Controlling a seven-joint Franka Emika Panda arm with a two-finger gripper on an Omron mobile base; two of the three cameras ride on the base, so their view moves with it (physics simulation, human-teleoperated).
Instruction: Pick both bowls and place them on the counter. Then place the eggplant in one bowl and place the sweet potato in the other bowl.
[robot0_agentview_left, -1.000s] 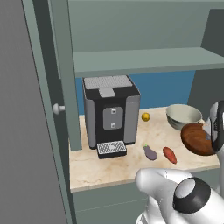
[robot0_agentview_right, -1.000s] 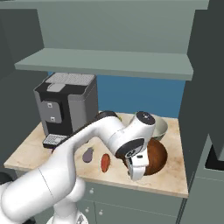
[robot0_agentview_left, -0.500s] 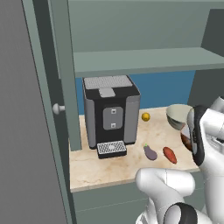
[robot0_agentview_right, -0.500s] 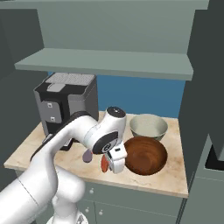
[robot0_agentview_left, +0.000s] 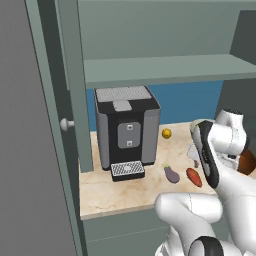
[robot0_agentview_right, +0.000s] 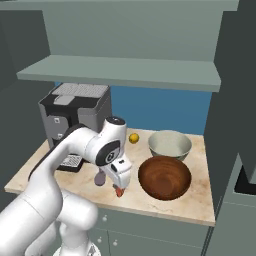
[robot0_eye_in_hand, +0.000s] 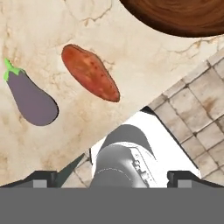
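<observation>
Both bowls stand on the beige counter (robot0_agentview_right: 197, 202): the grey-beige bowl (robot0_agentview_right: 170, 144) at the back, the dark reddish-brown bowl (robot0_agentview_right: 165, 176) in front of it. My gripper (robot0_agentview_right: 120, 186) hangs open just left of the brown bowl, over the counter's front edge. Beneath it lie the orange-red sweet potato (robot0_agentview_right: 119, 190) and the purple eggplant (robot0_agentview_right: 100, 177), which my hand partly hides. In the hand view the eggplant (robot0_eye_in_hand: 30, 100) and sweet potato (robot0_eye_in_hand: 89, 72) lie side by side ahead of my open gripper (robot0_eye_in_hand: 113, 177), which holds nothing. The brown bowl's rim (robot0_eye_in_hand: 179, 13) shows at the top right. In the left base view my arm covers the bowls; eggplant (robot0_agentview_left: 171, 174) and sweet potato (robot0_agentview_left: 194, 176) show.
A black and grey coffee machine (robot0_agentview_left: 127, 132) stands at the counter's left. A small yellow ball (robot0_agentview_left: 166, 133) lies behind the vegetables by the blue back wall. A grey-green shelf (robot0_agentview_right: 120, 70) hangs above the counter, and an open cabinet door (robot0_agentview_left: 55, 125) stands to the left.
My hand has swung left, away from the brown bowl's rim, to above the sweet potato and eggplant. The brown bowl stays on the counter.
</observation>
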